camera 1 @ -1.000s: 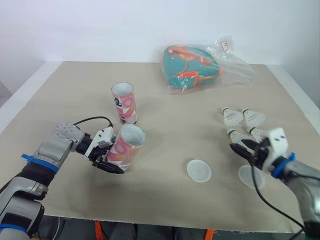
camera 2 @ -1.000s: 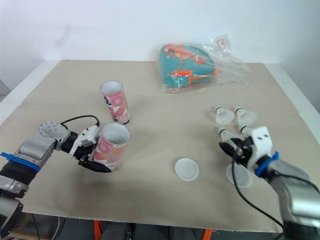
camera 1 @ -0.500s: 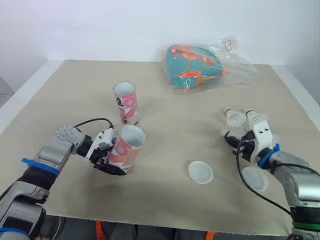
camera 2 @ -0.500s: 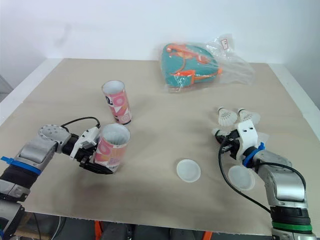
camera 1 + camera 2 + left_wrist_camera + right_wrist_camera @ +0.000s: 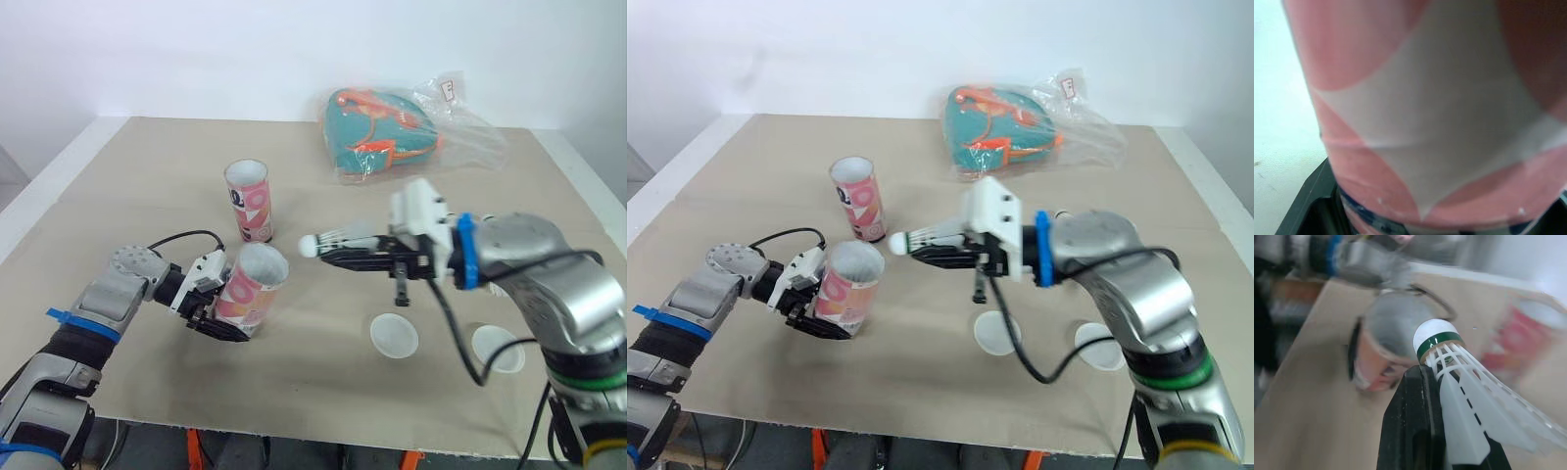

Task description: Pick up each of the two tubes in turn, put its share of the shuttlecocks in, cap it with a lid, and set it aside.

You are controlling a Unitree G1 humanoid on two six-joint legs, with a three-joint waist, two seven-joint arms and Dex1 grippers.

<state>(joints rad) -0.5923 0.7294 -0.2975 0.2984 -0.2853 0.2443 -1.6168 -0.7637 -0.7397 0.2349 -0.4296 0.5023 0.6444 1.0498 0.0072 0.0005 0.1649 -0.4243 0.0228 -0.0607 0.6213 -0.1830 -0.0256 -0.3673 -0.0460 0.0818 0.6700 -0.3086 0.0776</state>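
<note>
My left gripper is shut on a pink-and-white tube at the front left of the table. The tube leans with its open mouth up and to the right. Its patterned wall is close up in the left wrist view. A second tube stands upright just behind it. My right gripper is shut on a white shuttlecock and holds it level above the table. Its cork points at the tube's mouth, a short gap away. Two round lids lie flat at the front right.
A teal and orange bag in clear plastic wrap lies at the back of the table, right of centre. The table's front edge runs close below the lids and my left arm.
My right arm has swung from the right side of the table to the middle, carrying a shuttlecock toward the held tube. The left gripper and its tube have stayed put.
</note>
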